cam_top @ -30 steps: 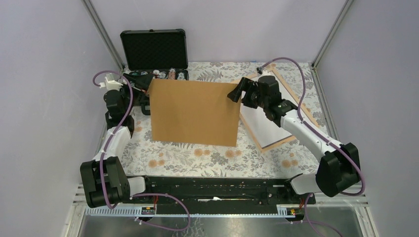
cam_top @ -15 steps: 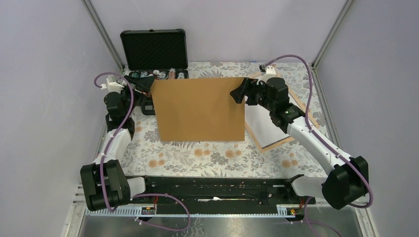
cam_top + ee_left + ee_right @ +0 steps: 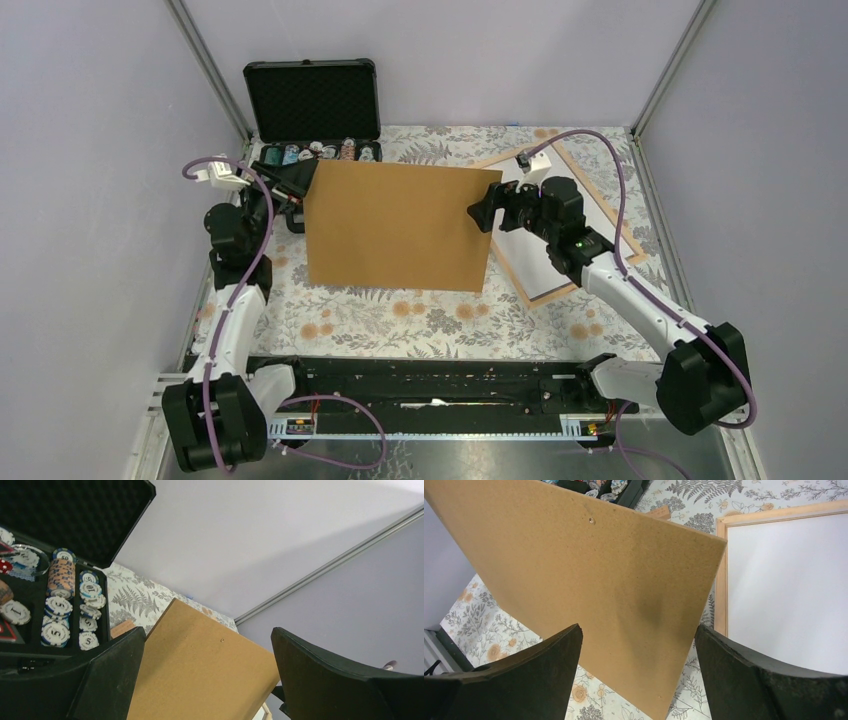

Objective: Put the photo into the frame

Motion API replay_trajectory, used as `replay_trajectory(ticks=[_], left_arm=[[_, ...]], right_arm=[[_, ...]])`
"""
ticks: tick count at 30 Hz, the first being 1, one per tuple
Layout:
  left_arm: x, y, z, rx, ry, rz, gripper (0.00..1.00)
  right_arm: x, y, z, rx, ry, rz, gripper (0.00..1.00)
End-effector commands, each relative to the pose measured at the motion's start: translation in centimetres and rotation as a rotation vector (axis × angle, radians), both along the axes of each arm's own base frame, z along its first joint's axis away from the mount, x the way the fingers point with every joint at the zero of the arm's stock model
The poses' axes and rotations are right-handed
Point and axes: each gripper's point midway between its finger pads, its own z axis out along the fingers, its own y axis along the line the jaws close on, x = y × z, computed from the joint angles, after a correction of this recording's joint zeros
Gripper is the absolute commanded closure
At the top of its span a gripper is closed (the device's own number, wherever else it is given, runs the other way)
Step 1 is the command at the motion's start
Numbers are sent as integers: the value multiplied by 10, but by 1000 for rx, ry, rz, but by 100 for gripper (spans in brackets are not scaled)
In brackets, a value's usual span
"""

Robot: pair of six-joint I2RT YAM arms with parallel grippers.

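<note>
The pale wooden frame lies flat at the back right, and its strip shows in the right wrist view. A white sheet, the photo with its plain back up, lies inside it; the picture side is hidden. A plain brown backing board is up off the table, tilted, between the two grippers. My left gripper is at its left edge with its jaws wide open. My right gripper is at its right edge, also wide open. The board shows between each gripper's fingers.
An open black case with poker chips stands at the back left, close to the left gripper. A small wooden block lies behind the board. Metal posts and grey walls close in the floral table.
The board shifted right and toward the back, then came a little nearer and left. Both arms moved with it. Both grippers stay open.
</note>
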Motion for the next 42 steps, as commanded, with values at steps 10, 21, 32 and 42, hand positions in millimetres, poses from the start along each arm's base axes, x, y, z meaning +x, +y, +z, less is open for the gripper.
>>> replay_trajectory(ticks=[10, 21, 32, 42], left_arm=[[-22, -77, 48, -23, -180, -389, 1], [-30, -83, 18, -71, -206, -439, 1], [-63, -82, -15, -74, -159, -416, 1], [-91, -81, -33, -61, -103, -391, 1]], right_arm=[[7, 47, 139, 135, -413, 191, 8], [-2, 68, 128, 141, -567, 365, 9], [-46, 57, 84, 193, -508, 398, 10], [-58, 25, 64, 247, -294, 203, 7]])
